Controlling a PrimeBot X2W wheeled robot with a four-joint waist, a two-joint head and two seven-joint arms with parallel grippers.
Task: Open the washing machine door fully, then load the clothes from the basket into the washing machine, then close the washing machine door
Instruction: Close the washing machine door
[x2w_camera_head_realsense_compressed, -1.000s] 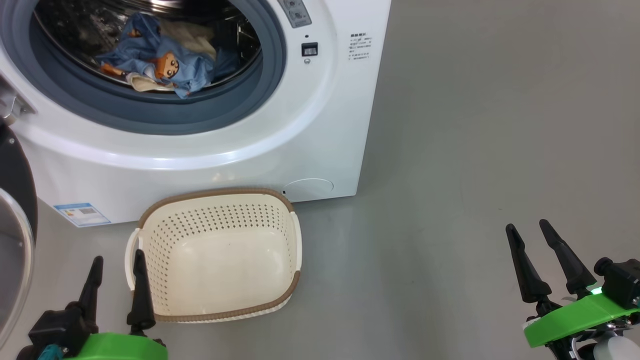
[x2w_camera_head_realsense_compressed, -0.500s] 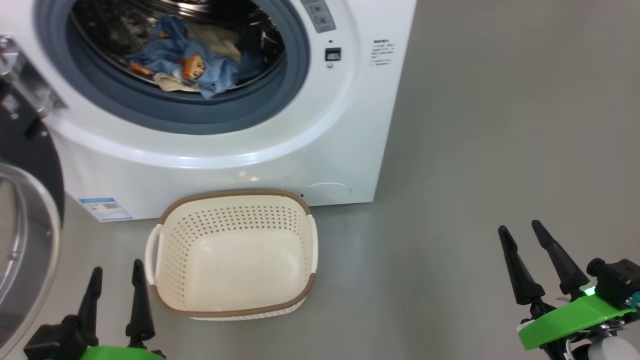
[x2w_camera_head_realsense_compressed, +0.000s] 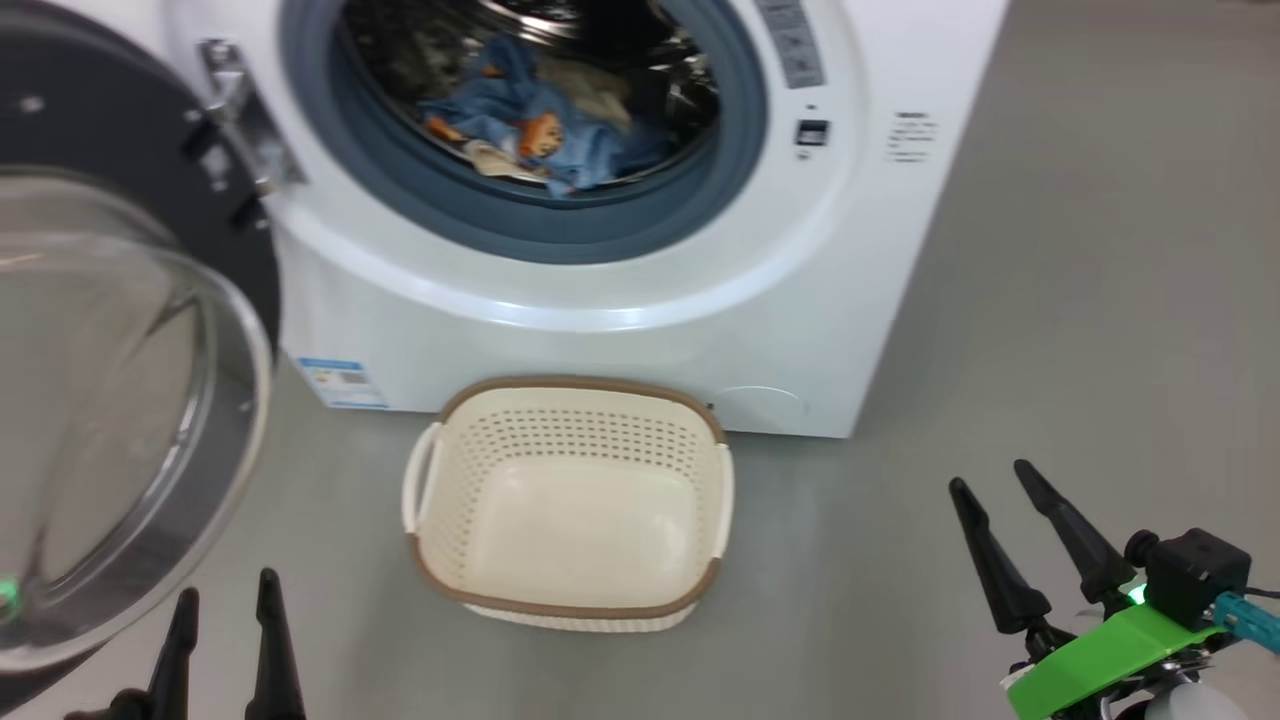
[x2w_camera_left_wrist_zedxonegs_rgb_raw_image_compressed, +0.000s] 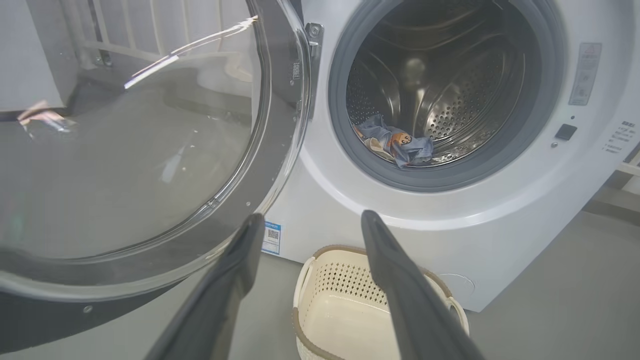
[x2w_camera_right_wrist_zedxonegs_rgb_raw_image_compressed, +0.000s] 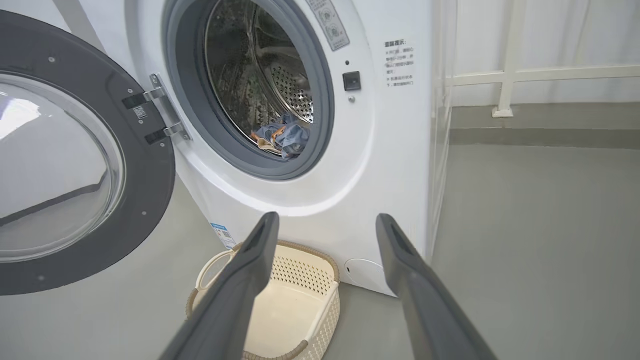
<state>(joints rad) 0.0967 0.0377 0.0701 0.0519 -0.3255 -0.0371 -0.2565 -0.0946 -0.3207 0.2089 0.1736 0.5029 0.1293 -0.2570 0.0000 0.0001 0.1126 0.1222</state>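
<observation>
Head cam had swung left, w/ door (x2w_camera_head_realsense_compressed: 100, 120) now in view; basket (x2w_camera_head_realsense_compressed: 565, 386) sat empty, clothes (x2w_camera_head_realsense_compressed: 545, 145) in washer (x2w_camera_head_realsense_compressed: 600, 340). Left gripper (x2w_camera_head_realsense_compressed: 226, 592), right gripper (x2w_camera_head_realsense_compressed: 988, 478): jaws released. Door-closing seemingly next.

From the head camera you look steeply down onto the washing machine (x2w_camera_head_realsense_compressed: 600, 330) and the basket (x2w_camera_head_realsense_compressed: 580, 384) before it. Your wrist cameras sit lower and face the drum (x2w_camera_left_wrist_zedxonegs_rgb_raw_image_compressed: 450, 95), the right one from further right. All three views share these.
</observation>
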